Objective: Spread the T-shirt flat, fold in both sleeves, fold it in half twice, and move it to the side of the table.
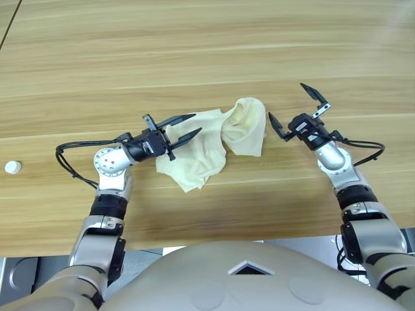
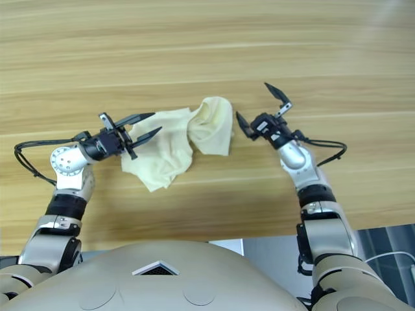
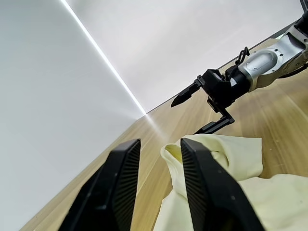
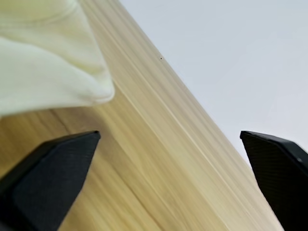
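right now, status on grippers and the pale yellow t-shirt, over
Left gripper open over crumpled pale yellow T-shirt, right gripper open beside it. Not yet spread. Small white round object far left, clear.

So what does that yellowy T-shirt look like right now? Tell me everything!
The T-shirt is pale yellow, soft-looking cloth, crumpled in a heap and not spread flat. Its right part humps up in a fold; the rest lies wrinkled on the wooden table. The left arm's jaws stand open over its left side; whether they touch it, I cannot tell. The right arm's jaws stand open just beside it, apart from it.
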You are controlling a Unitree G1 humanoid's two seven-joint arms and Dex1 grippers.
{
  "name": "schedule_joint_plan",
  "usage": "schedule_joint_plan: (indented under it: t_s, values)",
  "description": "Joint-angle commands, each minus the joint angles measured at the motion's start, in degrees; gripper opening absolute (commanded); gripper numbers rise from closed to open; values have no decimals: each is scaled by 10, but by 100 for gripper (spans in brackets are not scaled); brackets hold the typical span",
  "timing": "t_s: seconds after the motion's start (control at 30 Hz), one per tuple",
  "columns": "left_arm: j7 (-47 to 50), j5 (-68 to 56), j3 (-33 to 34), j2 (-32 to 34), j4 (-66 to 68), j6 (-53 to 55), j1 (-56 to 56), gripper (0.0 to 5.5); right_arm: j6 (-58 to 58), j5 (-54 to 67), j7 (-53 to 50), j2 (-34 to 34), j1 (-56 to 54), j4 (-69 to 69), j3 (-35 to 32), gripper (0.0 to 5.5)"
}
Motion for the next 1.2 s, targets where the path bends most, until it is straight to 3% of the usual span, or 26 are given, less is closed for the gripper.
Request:
schedule_joint_plan:
  t_s: [0.03,0.43,0.73,1.2]
  values:
    - [9,15,-14,7,-4,-5,3,157,10,-15,-7,4,-12,5,15,540]
    - [21,31,-42,19,-9,2,3,157,18,-3,-9,-10,0,-3,20,540]
    - [30,66,-70,-2,63,-19,-45,157,13,-7,-23,-3,-3,21,28,540]
    - [34,29,-76,16,-5,-13,-5,157,10,6,-17,6,-14,14,25,540]
